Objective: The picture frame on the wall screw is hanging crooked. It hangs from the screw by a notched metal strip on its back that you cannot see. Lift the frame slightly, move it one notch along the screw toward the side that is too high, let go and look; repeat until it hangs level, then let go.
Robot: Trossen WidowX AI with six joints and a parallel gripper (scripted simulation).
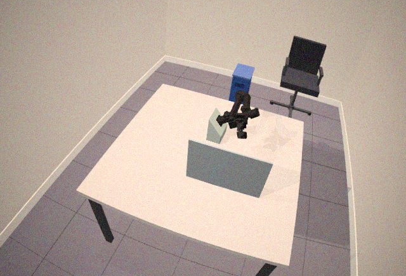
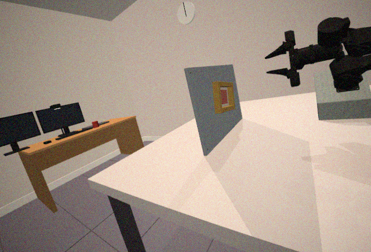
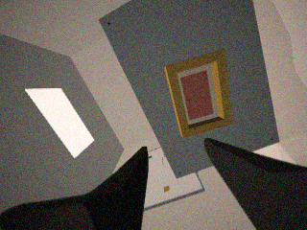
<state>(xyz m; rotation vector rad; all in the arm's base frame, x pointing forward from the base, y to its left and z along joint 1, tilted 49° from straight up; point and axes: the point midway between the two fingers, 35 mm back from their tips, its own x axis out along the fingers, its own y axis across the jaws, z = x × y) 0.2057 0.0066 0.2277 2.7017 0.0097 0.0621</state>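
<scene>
The yellow picture frame [image 2: 217,98] [image 3: 177,96] with a red picture hangs on the front of the grey-blue upright panel [image 1: 226,168] [image 2: 200,108] [image 3: 144,57]. Against the panel's edges it looks turned a little clockwise, its left side higher as seen from the front. The screw and the notched strip are hidden behind it. My gripper [image 2: 266,65] [image 3: 175,147] is open and empty. It stands well back from the panel, above the table, touching nothing. In the top view the panel's back faces the camera and hides the frame.
A pale green wedge-shaped block [image 1: 214,134] [image 2: 323,110] stands on the white table [image 1: 141,155] [image 2: 167,177] beside the arm. Beyond the table are a blue bin [image 1: 240,84], an office chair [image 1: 306,56] and a wooden desk [image 2: 90,138] with monitors.
</scene>
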